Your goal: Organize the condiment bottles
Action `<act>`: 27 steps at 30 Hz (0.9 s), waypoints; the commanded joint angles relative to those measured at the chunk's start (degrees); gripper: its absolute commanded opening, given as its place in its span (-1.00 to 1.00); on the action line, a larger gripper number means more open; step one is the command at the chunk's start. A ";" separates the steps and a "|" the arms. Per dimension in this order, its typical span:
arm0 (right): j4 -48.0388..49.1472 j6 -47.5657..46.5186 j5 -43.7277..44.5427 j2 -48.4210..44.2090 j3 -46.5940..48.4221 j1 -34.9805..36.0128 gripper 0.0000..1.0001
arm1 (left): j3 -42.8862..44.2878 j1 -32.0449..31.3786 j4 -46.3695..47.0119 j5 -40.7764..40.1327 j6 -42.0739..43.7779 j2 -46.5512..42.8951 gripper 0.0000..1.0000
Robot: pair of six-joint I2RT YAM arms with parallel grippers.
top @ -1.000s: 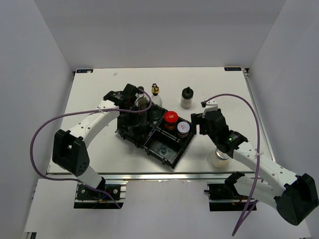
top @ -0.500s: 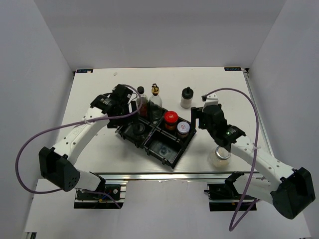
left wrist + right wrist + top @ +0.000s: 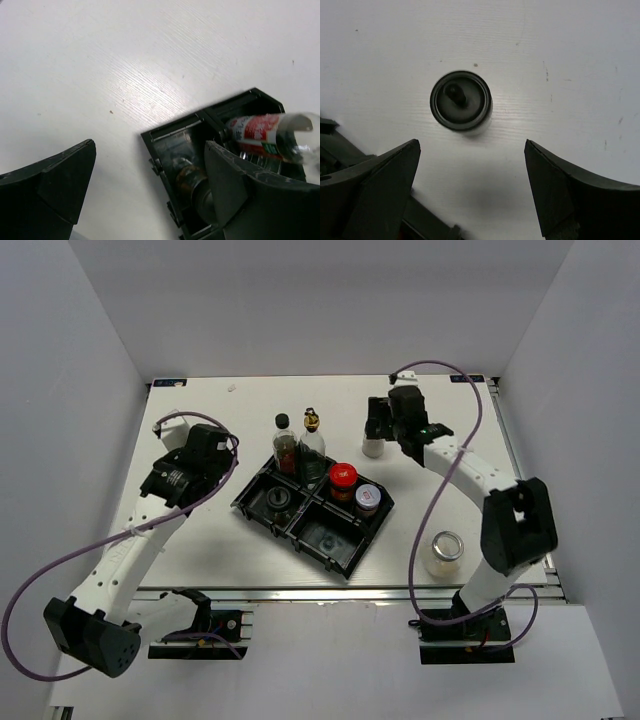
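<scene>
- Our left tool [image 3: 150, 150] hangs with its jaws spread wide and nothing between them, over the counter [image 3: 225, 550] just left of the black tray [image 3: 345, 562].
- In the left wrist view, the tray's corner lies between the two fingers, which touch nothing.
- Our right tool [image 3: 471, 145] is also spread apart and empty. It hovers directly above the black-capped white shaker [image 3: 461, 100].
- The shaker stands upright on the bare counter beyond the tray's right side, clear of both fingers.
- We see one black-capped bottle [image 3: 284, 445] with dark contents and the clear gold-spouted bottle [image 3: 312, 443] upright side by side at the tray's far compartment. From above we cannot tell whether both stand inside its wall.
- The red-lidded dark jar [image 3: 343, 478] and the silver-lidded jar [image 3: 368, 499] sit just beside each other in the right compartment.
- A second black-capped bottle [image 3: 277, 500] rests in the left compartment, showing mostly as a round dark cap.
- The wide clear jar [image 3: 444, 552] stands alone on the counter, near the front right and well apart from the tray.
</scene>
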 commanded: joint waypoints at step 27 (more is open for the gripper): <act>-6.95 1.37 -0.96 21.18 20.58 -1.96 -0.16 | -7.83 6.72 14.42 3.35 0.48 0.72 0.96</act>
